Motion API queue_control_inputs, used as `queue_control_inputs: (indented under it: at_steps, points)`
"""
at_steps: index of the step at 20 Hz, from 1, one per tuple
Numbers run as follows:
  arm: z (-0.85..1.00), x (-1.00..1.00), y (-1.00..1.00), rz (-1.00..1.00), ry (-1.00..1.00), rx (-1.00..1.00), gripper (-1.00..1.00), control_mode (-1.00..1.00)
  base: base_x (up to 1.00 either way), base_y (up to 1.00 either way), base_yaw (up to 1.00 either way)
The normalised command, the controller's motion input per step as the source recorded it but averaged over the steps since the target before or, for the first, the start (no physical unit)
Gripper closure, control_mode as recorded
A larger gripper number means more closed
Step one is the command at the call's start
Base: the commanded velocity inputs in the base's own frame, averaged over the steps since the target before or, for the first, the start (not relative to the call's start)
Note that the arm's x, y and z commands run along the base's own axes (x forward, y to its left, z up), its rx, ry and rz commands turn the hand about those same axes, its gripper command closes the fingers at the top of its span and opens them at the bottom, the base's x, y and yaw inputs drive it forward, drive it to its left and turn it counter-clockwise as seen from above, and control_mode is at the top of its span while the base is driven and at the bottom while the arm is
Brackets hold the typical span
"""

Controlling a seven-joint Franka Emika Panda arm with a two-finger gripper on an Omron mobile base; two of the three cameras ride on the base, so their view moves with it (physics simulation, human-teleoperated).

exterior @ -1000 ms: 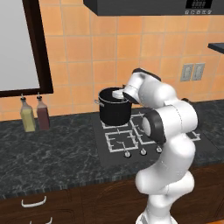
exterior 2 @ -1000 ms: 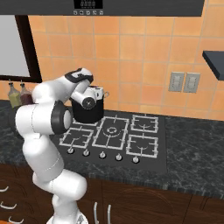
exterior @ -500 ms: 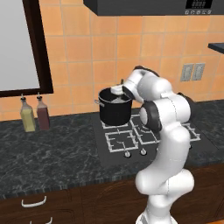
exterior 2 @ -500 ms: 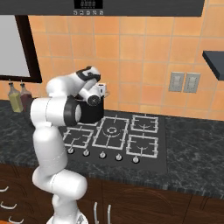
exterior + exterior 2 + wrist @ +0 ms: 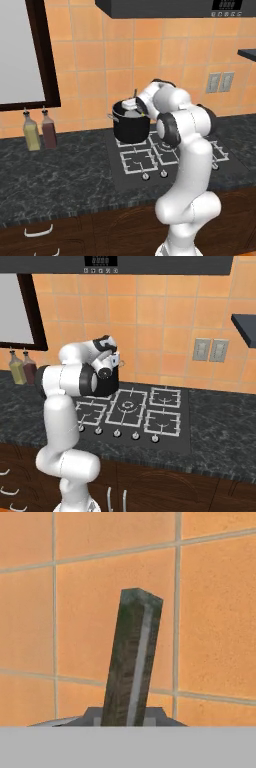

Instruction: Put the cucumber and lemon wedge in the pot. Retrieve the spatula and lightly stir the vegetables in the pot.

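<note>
The arm has straightened, keeping the end effector (image 5: 131, 104) over the pot (image 5: 131, 126) on the hob; grip state unclear, spatula (image 5: 132, 657) upright between the tips; early release risks missing the pot.

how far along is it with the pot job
Done: nothing certain; the inside of the pot is hidden. In hand: the gripper sits over the pot, and a dark green stick, likely the spatula's handle, stands before it above the pot's rim. Left: probably stirring.
</note>
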Motion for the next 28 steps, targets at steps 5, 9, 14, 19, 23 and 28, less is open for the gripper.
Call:
queue_control_inputs:
  at_steps: [5,9,14,19,23,28]
  points:
    - [-0.37,-0.26,0.14,0.03,0.30,0.10,1.00,-1.00,0.00,0.00,0.00]
    - [-0.02,-0.31,0.03,0.03,0.37,0.16,1.00,-1.00,0.00,0.00,0.00]
    - [0.06,-0.04,-0.16,0.00,0.21,0.20,1.00,-1.00,0.00,0.00,0.00]
    - [-0.14,0.01,-0.49,0.00,0.10,0.15,1.00,-1.00,0.00,0.00,0.00]
    - [-0.33,0.38,-0.33,0.00,-0.04,0.00,1.00,-1.00,0.00,0.00,0.00]
    - [-0.18,0.52,-0.05,0.03,-0.26,-0.04,1.00,-1.00,0.00,0.00,0.00]
